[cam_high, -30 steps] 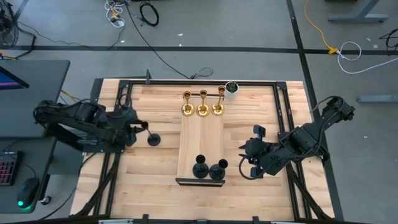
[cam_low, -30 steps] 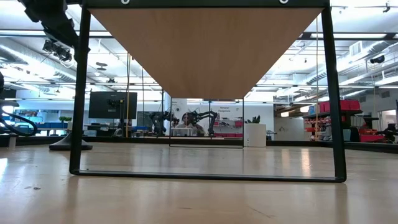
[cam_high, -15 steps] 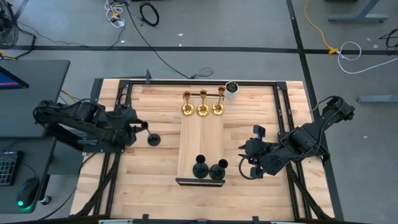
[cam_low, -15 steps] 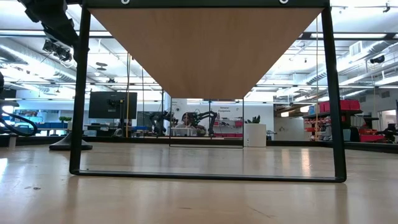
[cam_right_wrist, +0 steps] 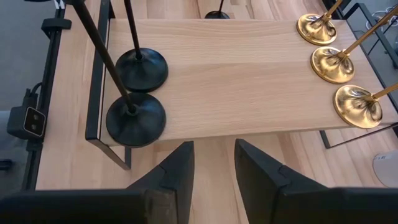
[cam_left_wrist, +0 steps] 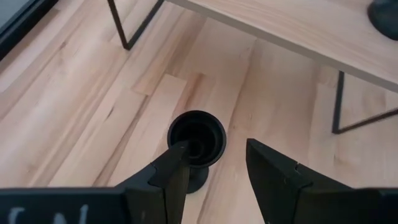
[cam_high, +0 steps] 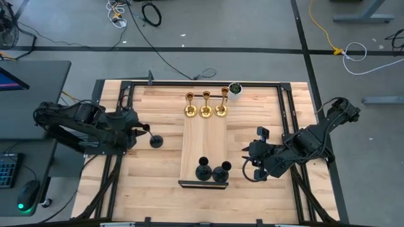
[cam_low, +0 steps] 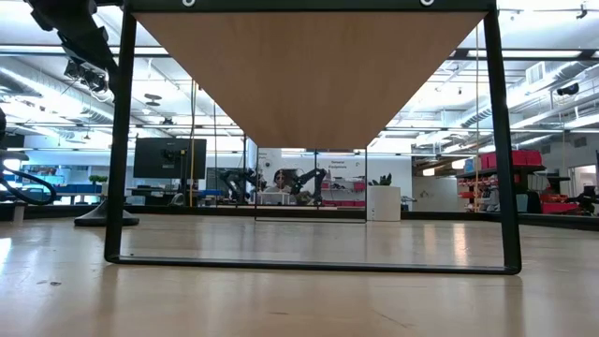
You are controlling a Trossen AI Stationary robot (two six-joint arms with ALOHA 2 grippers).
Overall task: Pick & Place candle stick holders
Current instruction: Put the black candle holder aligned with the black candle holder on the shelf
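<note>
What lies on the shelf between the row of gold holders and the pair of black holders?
Nothing: the high view shows bare shelf between the gold holders and black holders.

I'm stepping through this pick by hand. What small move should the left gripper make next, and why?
Probably shift sideways to centre on the black holder, then close. The left gripper is open just above the holder's cup, which sits nearer one finger than the other. It stands alone on the table, beside the raised board.
</note>
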